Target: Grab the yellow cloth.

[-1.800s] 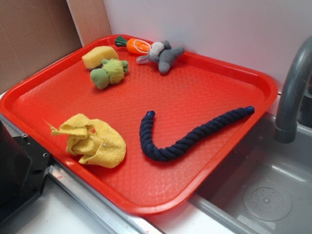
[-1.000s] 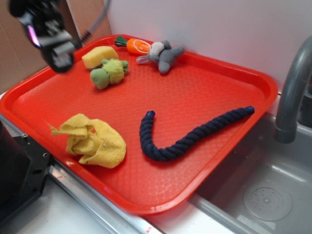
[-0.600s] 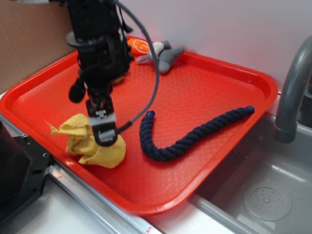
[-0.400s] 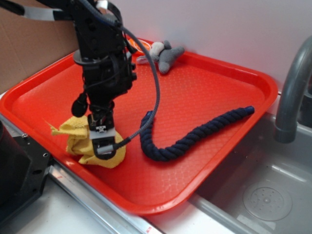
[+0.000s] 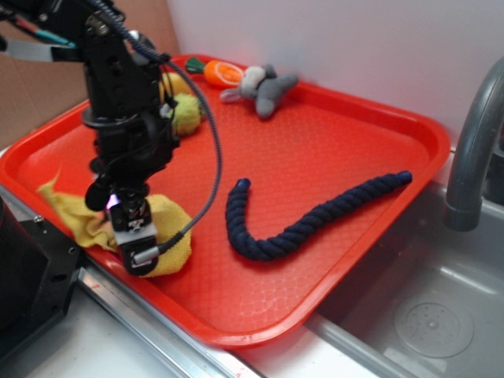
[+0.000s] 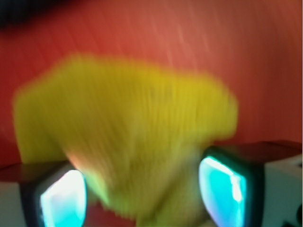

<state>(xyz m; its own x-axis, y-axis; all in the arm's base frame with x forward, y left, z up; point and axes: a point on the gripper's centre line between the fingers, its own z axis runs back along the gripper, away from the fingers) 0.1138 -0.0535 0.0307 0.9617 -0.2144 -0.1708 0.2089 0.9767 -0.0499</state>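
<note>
The gripper (image 5: 135,244) is sitting low over the near-left part of the red tray (image 5: 331,150), directly on the yellow cloth (image 5: 169,236). In the wrist view, the yellow cloth (image 6: 128,137) is filling the gap between the two fingers (image 6: 64,198), with fabric bunching between them; the picture is blurred, so the edges of the rag are not sharp. The jaws are standing spread with cloth between them, and whether the pads are already pressing on the fabric cannot be told. The deciding relation is this: the rag is lying straight below and between the fingers, not off to one side, and it is stretching left toward the tray's rim, roughly across the line of closing. Closing the jaws appears to be the remaining step. The blue rope (image 5: 307,220) is lying well apart to the right.
</note>
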